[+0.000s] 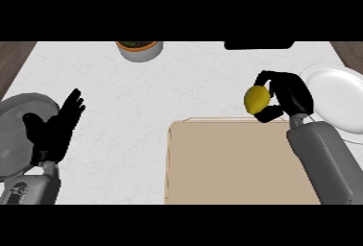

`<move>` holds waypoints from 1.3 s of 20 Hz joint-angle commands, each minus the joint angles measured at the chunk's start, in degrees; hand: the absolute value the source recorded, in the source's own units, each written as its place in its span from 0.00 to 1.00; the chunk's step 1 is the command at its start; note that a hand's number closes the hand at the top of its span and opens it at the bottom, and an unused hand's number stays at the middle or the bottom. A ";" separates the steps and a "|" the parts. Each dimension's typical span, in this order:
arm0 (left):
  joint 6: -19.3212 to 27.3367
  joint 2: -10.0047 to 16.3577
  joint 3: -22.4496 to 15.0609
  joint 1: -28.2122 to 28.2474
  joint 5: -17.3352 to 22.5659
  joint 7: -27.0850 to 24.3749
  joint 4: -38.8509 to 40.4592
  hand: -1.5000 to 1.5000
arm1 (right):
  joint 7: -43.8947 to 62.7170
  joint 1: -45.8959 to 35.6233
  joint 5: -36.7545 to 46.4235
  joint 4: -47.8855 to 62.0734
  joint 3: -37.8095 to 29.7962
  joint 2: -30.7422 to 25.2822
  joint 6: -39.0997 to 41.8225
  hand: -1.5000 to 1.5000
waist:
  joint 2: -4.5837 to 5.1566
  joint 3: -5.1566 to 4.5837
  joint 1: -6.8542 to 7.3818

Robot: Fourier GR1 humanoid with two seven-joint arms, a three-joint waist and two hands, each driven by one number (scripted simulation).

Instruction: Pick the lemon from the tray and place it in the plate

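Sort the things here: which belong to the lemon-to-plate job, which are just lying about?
Job: lemon, right hand holding it, tray, white plate.
Lying about: plant pot, grey dish at left, black object at top; left hand resting open.

single head view — steep look down at the counter [142, 96]
camera above the near side of the tray [234, 163] — close enough that the lower edge cuts it.

Yellow lemon [257, 99] held above tan tray [234, 163] far edge, white plate [339, 103] just right
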 commanded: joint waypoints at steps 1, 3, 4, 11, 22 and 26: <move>0.62 -0.28 -0.03 0.44 -0.71 -0.79 0.32 0.50 | 11.11 -3.09 6.62 -3.39 -4.45 0.62 -13.43 1.00 | -0.03 0.01 0.52; -1.90 1.19 0.64 -1.58 1.06 1.05 0.20 0.50 | 16.97 -4.49 11.16 -3.29 -4.55 2.00 -17.12 1.00 | 0.17 0.02 1.17; -0.36 0.08 1.03 -4.21 0.25 0.00 3.16 0.50 | 17.85 -2.73 12.48 -3.90 -4.57 2.03 -18.48 1.00 | 0.38 0.01 0.33; 1.83 -2.79 -1.50 -3.93 -2.79 1.03 1.86 0.50 | 19.93 -3.81 7.89 -2.89 -14.36 -1.74 -18.97 1.00 | 0.50 0.11 1.51; -0.96 -2.78 0.09 -0.63 -2.80 -1.37 0.65 0.50 | 5.37 0.96 -2.24 10.37 -24.79 -9.24 -23.04 1.00 | 0.49 0.11 1.75; -1.74 -2.01 0.41 -3.62 -2.63 0.53 1.28 0.50 | -1.99 -1.42 -3.46 23.13 -27.76 -14.93 -22.45 1.00 | 0.78 0.16 2.21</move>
